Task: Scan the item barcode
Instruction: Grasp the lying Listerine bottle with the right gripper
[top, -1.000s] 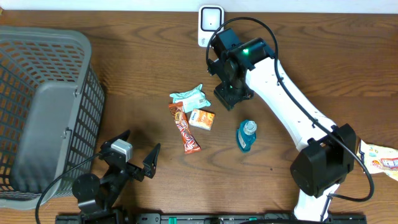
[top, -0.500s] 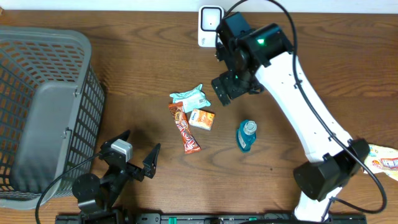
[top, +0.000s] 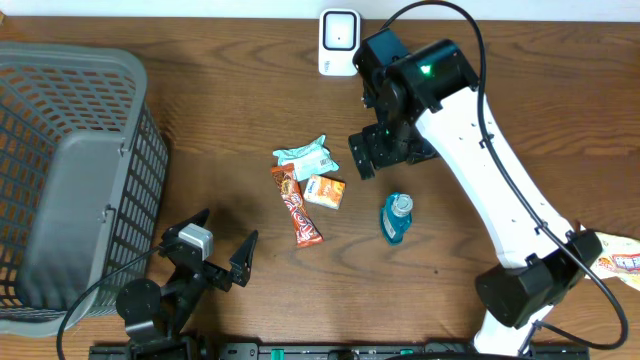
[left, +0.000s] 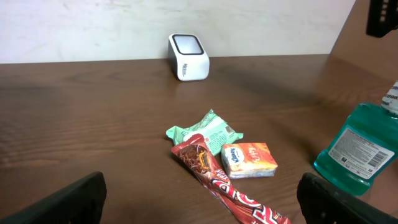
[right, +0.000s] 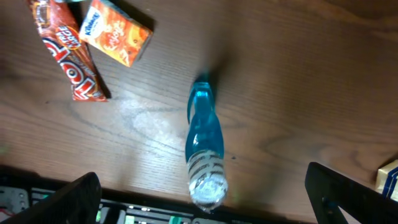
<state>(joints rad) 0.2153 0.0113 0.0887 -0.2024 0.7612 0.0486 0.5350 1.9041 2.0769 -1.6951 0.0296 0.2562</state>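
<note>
The white barcode scanner stands at the table's far edge. Mid-table lie a green pack, an orange box, a red-brown bar and a blue bottle standing upright. My right gripper hovers open above the table just behind the bottle, holding nothing. My left gripper rests open near the front edge, empty, facing the items.
A large grey basket fills the left side of the table. A colourful packet lies at the right edge. The right arm's white links stretch from the front right corner over the table.
The right arm has swung its wrist to the right, away from the green pack and toward the bottle, and its jaws have spread wider. The left arm and the items have not moved.
</note>
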